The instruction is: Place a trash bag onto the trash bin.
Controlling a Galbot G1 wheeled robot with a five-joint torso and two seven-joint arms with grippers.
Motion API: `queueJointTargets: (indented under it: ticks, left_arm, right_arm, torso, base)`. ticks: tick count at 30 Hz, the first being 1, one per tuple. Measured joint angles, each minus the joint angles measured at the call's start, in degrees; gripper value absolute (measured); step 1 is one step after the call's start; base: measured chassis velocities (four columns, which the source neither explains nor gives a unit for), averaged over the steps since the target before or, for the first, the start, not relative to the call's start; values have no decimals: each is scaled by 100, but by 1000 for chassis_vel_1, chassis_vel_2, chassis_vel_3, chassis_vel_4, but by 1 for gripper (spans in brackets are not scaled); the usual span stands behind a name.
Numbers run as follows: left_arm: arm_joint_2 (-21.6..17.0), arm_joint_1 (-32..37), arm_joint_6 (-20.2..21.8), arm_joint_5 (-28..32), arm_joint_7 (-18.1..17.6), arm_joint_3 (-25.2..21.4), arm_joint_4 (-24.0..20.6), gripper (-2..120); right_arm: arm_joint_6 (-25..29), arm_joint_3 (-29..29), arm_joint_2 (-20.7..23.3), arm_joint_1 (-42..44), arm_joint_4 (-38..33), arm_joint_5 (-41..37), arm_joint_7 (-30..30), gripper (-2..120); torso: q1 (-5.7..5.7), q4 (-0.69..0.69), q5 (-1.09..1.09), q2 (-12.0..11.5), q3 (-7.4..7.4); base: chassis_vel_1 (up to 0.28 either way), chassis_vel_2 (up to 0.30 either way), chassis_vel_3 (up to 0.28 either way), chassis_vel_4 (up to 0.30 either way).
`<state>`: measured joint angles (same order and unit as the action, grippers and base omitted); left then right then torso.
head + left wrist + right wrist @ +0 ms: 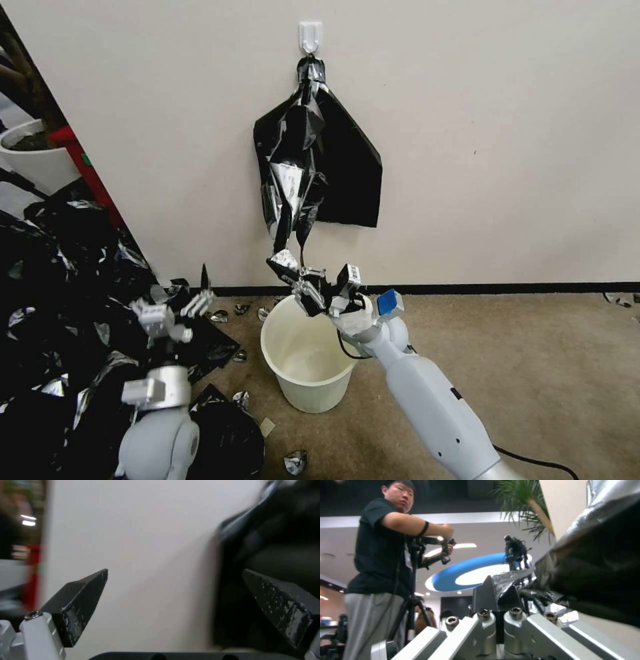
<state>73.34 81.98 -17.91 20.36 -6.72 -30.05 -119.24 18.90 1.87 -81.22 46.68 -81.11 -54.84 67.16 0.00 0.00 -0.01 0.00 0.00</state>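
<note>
Trash bag (293,193): thin glossy black plastic with silvery wrinkles, hanging stretched downward in front of a flat black sheaf of bags (350,173) that tapers to a neck at a white wall hook (311,37); its lower end reaches to just above the bin's far rim. Right gripper (300,280): raised above the far rim of the bin, fingers pinched together on the bag's lower end; in the right wrist view the fingertips (498,593) meet with crinkled black film caught between them, the bag (596,562) bulking close beside. Trash bin (313,387): small, round, cream-white, upright on the brown carpet near the wall, interior bare, directly under the gripped bag end. Left gripper (175,313): held up to the left of the bin, well apart from it, jaws spread wide with nothing between; the left wrist view shows both dark fingertips (80,600) far apart against the wall. Heap of black plastic bags (60,300): massed on the floor at left, with small scraps scattered around the bin's base.
</note>
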Motion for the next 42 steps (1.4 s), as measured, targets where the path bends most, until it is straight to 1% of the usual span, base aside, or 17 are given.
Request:
queueJointTargets:
  ticks: [1, 2, 5, 6, 8, 9, 11, 13, 15, 18, 24, 28, 30, 34, 35, 39, 42]
  left_arm:
    - [-274, -187, 165, 296, 31, 105, -94, 100]
    - [-274, -187, 165, 296, 31, 105, -94, 100]
    - [-1527, -852, 801, 1401, 131, 384, -351, 100]
    - [-1527, -852, 801, 1401, 131, 384, -351, 100]
    - [-2197, -1267, 1058, 1901, 224, 534, -429, 100]
    - [-2197, -1267, 1058, 1901, 224, 534, -429, 100]
    - [-2739, -1843, 1347, 2183, 262, 801, -435, 100]
    - [-2947, -2223, 1483, 2163, 297, 1006, -349, 100]
    - [-3020, -2405, 1541, 2117, 326, 1109, -297, 100]
    - [-3254, -3130, 1716, 1715, 480, 1648, 18, 100]
    - [-3307, -3352, 1925, 1316, 742, 1919, 266, 99]
    - [-3255, -3399, 2001, 1156, 863, 2021, 384, 91]
    - [-3178, -3487, 2011, 1086, 902, 2167, 515, 80]
    - [-3043, -3623, 2011, 1048, 909, 2313, 677, 66]
    - [-3043, -3623, 2011, 1048, 909, 2313, 677, 66]
    - [-2993, -3655, 2037, 1045, 909, 2341, 722, 46]
    - [-2972, -3648, 2056, 1056, 897, 2329, 721, 37]
  right_arm:
    - [41, 6, 1, -30, 6, 26, -86, 0]
    - [41, 6, 1, -30, 6, 26, -86, 0]
    - [251, 35, -46, -102, 10, 155, -636, 0]
    - [251, 35, -46, -102, 10, 155, -636, 0]
    - [382, 40, -98, -102, -19, 215, -1131, 0]
    - [382, 40, -98, -102, -19, 215, -1131, 0]
    - [454, 59, -152, -70, -32, 261, -1365, 0]
    - [468, 77, -175, -34, -53, 309, -1395, 0]
    - [472, 84, -179, -9, -66, 334, -1402, 0]
    - [474, 101, -179, 90, -161, 405, -1416, 0]
    - [474, 156, -217, 128, -226, 484, -1434, 0]
    - [474, 161, -246, 138, -271, 505, -1506, 0]
    - [474, 149, -269, 138, -276, 530, -1542, 0]
    - [477, 150, -323, 139, -277, 546, -1574, 0]
    - [477, 150, -323, 139, -277, 546, -1574, 0]
    - [503, 156, -367, 148, -277, 567, -1662, 0]
    - [528, 172, -375, 149, -275, 573, -1731, 0]
  torso:
    - [0, 1, -1, 0, 0]
    - [0, 1, -1, 0, 0]
    - [0, 0, 0, 0, 1]
    - [0, 0, 0, 0, 1]
    - [0, 0, 2, 0, 0]
    - [0, 0, 2, 0, 0]
    - [0, 1, 0, 0, 0]
    - [1, 0, 1, 0, 1]
    - [1, 0, 0, 0, 1]
    - [1, -1, 0, 0, 1]
    - [1, 0, 1, 0, 0]
    - [1, 2, 0, 0, 1]
    - [0, 1, 1, 0, 0]
    - [1, 0, 0, 0, 0]
    - [1, 0, 0, 0, 0]
    - [0, 1, 1, 0, 0]
    - [0, 1, 1, 0, 0]
  base:
    - [0, 0, 0, 0]
    - [0, 0, 0, 0]
    - [0, 0, 0, 0]
    - [0, 0, 0, 0]
    - [0, 0, 0, 0]
    - [0, 0, 0, 0]
    - [0, 0, 0, 0]
    - [0, 0, 0, 0]
    - [0, 0, 0, 0]
    - [0, 0, 0, 0]
    - [0, 0, 0, 0]
    - [0, 0, 0, 0]
    - [0, 0, 0, 0]
    - [0, 0, 0, 0]
    - [0, 0, 0, 0]
    - [0, 0, 0, 0]
    - [0, 0, 0, 0]
